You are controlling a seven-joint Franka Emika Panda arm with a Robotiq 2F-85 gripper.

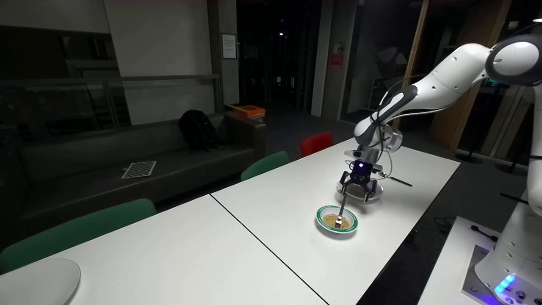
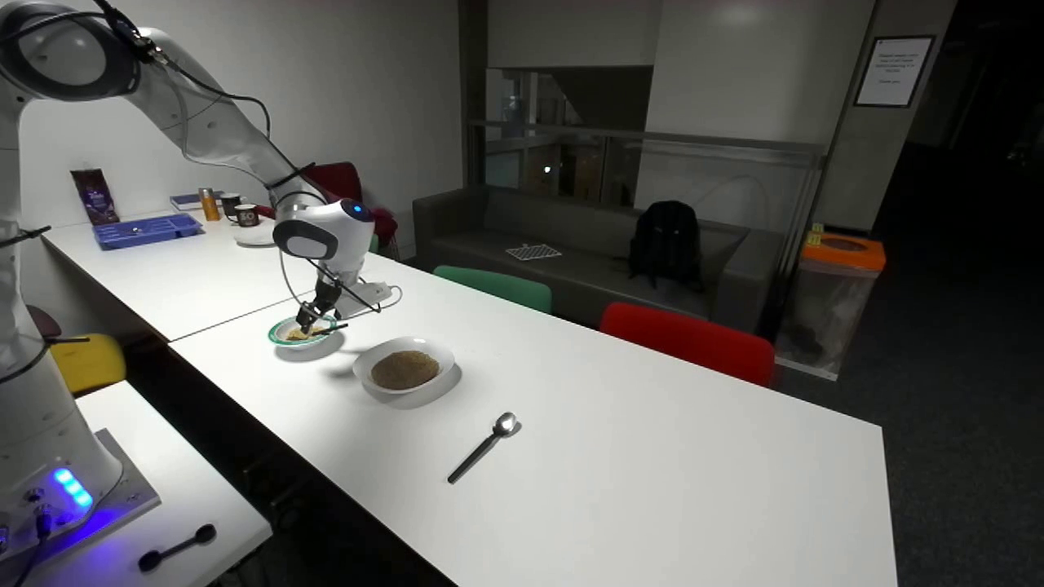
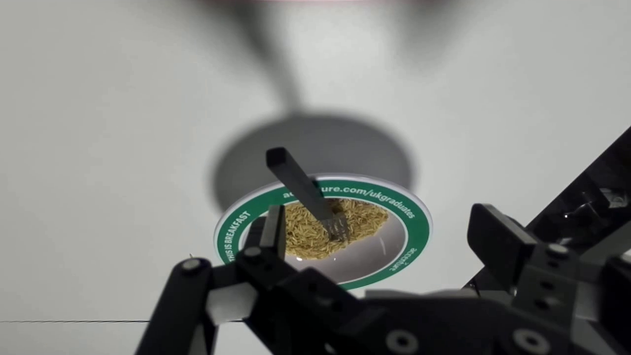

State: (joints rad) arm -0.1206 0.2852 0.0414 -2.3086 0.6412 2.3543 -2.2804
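The jaws gape, empty, near the fork slanting out of the bowl of grain; I'd centre them on it before squeezing gently.

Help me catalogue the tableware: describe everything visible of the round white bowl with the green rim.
This glossy bowl, perhaps ceramic or plastic, has white lettering on its rim, including "THIS IS BREAKFAST". It stands upright on the flat white table, partly filled with golden-brown grains. A dark-handled metal fork rests inside, tines against them, handle slanting over the rim.
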